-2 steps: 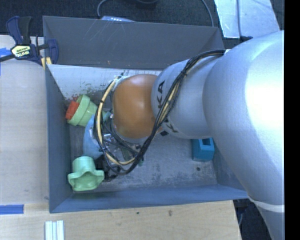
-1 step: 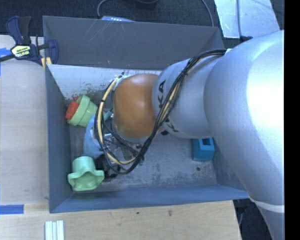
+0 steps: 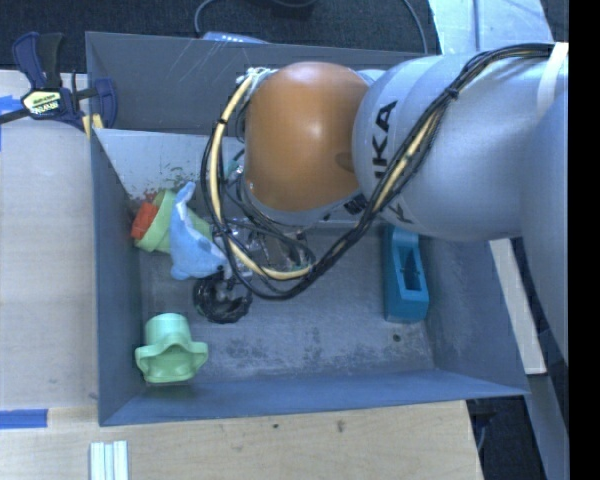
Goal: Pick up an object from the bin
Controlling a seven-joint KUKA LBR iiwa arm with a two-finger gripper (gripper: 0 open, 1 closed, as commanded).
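Note:
My gripper [image 3: 263, 245] is low in the bin's middle, mostly hidden under the arm's orange dome. Just to its left lies a crumpled light-blue thing [image 3: 189, 240]. A small black, rounded thing [image 3: 222, 301] lies on the floor right below and slightly left of the gripper, close to it; I cannot tell if they touch. An orange and green toy [image 3: 151, 219] rests against the left wall beside the light-blue thing.
A pale green lobed thing [image 3: 170, 349] sits in the front left corner. A blue rectangular block [image 3: 405, 274] lies to the right, partly under the arm. The arm and its cables cover the back right of the bin.

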